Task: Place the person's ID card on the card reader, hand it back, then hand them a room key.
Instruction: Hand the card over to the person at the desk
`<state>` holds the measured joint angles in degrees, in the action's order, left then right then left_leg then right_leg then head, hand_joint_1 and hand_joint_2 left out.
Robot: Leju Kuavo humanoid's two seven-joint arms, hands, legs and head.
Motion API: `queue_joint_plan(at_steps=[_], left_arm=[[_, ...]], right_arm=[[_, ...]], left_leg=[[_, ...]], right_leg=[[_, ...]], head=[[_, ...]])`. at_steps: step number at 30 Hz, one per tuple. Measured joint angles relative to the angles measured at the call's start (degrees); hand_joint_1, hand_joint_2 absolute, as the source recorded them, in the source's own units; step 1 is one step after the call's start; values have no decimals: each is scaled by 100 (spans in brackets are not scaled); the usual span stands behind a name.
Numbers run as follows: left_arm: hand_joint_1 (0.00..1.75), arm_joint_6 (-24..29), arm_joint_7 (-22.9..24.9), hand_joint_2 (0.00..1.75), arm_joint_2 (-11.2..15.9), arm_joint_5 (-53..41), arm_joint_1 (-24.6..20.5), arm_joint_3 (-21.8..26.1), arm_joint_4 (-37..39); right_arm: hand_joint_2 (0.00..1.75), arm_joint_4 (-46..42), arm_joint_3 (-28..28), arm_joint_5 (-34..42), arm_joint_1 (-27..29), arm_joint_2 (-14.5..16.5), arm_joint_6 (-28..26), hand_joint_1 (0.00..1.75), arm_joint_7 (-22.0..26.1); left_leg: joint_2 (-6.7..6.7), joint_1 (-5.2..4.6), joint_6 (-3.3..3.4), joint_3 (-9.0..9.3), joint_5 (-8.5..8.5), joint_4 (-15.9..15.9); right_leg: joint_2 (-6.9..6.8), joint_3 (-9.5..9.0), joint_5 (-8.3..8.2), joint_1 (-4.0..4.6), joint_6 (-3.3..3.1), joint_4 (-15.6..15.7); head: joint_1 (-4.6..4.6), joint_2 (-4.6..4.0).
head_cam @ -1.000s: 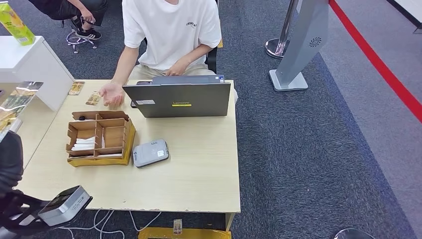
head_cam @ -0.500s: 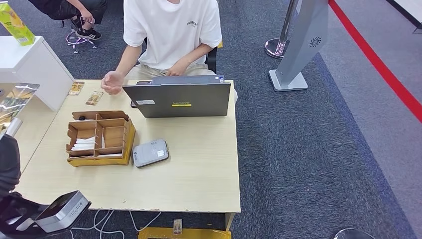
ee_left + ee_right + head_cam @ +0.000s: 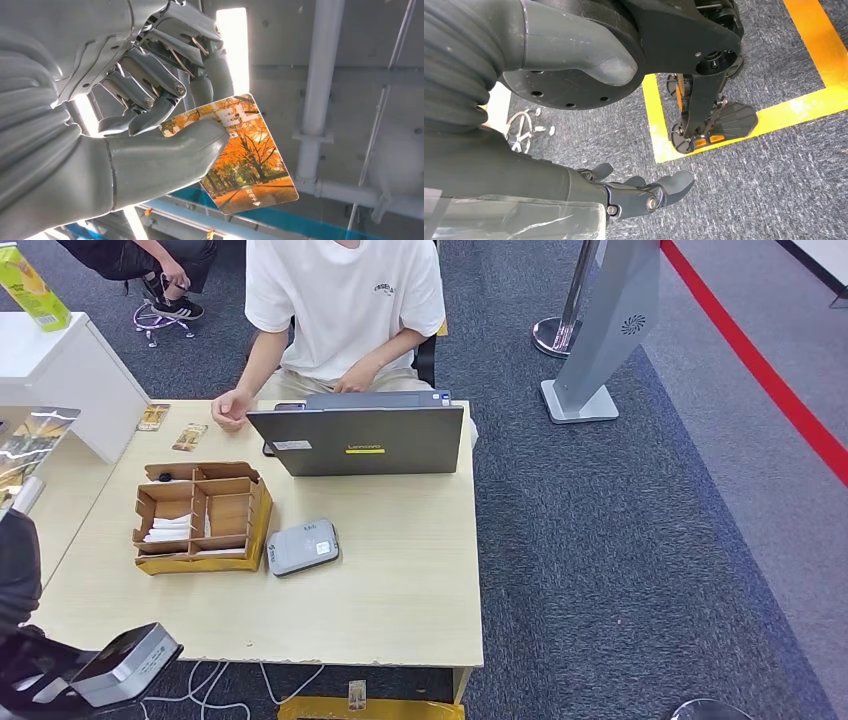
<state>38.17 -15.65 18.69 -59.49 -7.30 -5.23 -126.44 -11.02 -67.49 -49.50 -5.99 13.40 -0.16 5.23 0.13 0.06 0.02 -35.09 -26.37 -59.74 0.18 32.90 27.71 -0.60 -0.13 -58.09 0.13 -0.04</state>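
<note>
The left hand [image 3: 150, 100] holds a card with an autumn tree picture [image 3: 240, 155], pinched between the thick thumb and the darker fingers; the wrist camera looks up at the ceiling, so the arm is raised or turned upward. Whether this card is the ID card or a room key, I cannot tell from the print. The right hand [image 3: 644, 192] hangs low over the carpet, its fingers loosely curled, and it holds nothing.

On the table [image 3: 400, 580] the grey card reader [image 3: 303, 546] lies just beside the cardboard box [image 3: 200, 517], which has white cards in its compartments. Nothing lies on the reader. Behind the laptop [image 3: 358, 438] sits the person [image 3: 345, 300], whose hand [image 3: 232, 408] rests closed at the far table edge, near two small cards [image 3: 170, 427].

My judgement: the task is in the middle or later. One card is in the robot's hand and is not yet delivered, so at least one handover remains.
</note>
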Motion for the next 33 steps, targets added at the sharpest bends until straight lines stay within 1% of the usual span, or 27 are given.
queue_joint_plan(at_steps=[2, 3, 5, 7, 12, 15, 17, 19, 20, 24, 26, 33], left_arm=[[175, -269, 158, 175, -2, -109, -139, -3, 43], [175, -488, 284, 175, -5, -218, -311, -9, 148], [175, -1016, 630, 175, -23, -596, -911, -30, 712], [175, -1307, 956, 175, -56, -1057, -1622, -47, 1638], [175, -1023, 1316, 175, -175, -1940, -3288, -175, 4459], [175, -916, 1441, 175, -272, -2200, -4111, -258, 5846], [175, -897, 1471, 175, -339, -2254, -4560, -305, 6573], [175, -1048, 1523, 175, -398, -2254, -4852, -320, 7102], [175, -1221, 1575, 175, -431, -2249, -4964, -321, 7326], [175, -2262, 1882, 175, -580, -2243, -5384, -322, 8201], [175, -2577, 1974, 175, -643, -2223, -5546, -322, 8544], [175, -2642, 2027, 175, -767, -2161, -5764, -322, 9136]], right_arm=[[175, 0, 1, -72, -2, 0, 7, 0, -7], [175, 0, 4, -125, -2, 0, 19, 0, -16], [175, 1, 35, -259, -15, 0, 64, 0, -42], [175, 2, 103, -393, -49, 1, 108, 0, -66], [175, 2, 298, -653, -99, 7, 140, 0, -172], [175, 2, 378, -691, -113, 9, 168, 0, -249], [175, 2, 418, -691, -126, 10, 182, 0, -278], [175, 2, 433, -687, -134, 13, 196, 0, -286], [175, 2, 435, -683, -135, 13, 205, 0, -288], [175, 2, 435, -669, -135, 13, 245, 0, -294], [175, 2, 435, -661, -133, 13, 260, 0, -293], [175, 2, 435, -659, -131, 13, 272, 0, -292]], left_leg=[[-3, 0, 0, 1, 0, -2], [-10, 0, 4, 0, 3, -2], [-40, 0, 3, -4, 15, -2], [-59, 1, -4, -11, 32, 0], [-28, 3, -9, -32, 73, 0], [-15, 3, -8, -44, 77, -2], [-10, 2, -8, -48, 78, -2], [-7, 1, -8, -49, 77, -2], [-6, 1, -8, -50, 77, -2], [-8, 2, -8, -58, 77, -2], [-7, 2, -8, -60, 77, -2], [-6, 2, -8, -62, 77, -2]], right_leg=[[-2, 12, 0, 0, 0, 2], [-10, 18, 0, 0, 1, 3], [-41, 24, -1, 0, 1, 4], [-60, 27, -15, 0, -6, 2], [-33, 49, -65, 3, -17, -4], [-16, 56, -76, 3, -11, -5], [-9, 56, -78, 3, -9, -5], [-4, 58, -78, 2, -8, -4], [-3, 59, -78, 2, -8, -4], [-5, 65, -78, 2, -8, -3], [-4, 66, -79, 2, -8, -3], [-3, 68, -79, 2, -8, -3]], head=[[-2, 0], [-3, 0], [5, 0], [11, 0], [0, 0], [-2, 0], [-1, 0], [-3, 0], [-2, 0], [1, 0], [1, 0], [-1, 0]])
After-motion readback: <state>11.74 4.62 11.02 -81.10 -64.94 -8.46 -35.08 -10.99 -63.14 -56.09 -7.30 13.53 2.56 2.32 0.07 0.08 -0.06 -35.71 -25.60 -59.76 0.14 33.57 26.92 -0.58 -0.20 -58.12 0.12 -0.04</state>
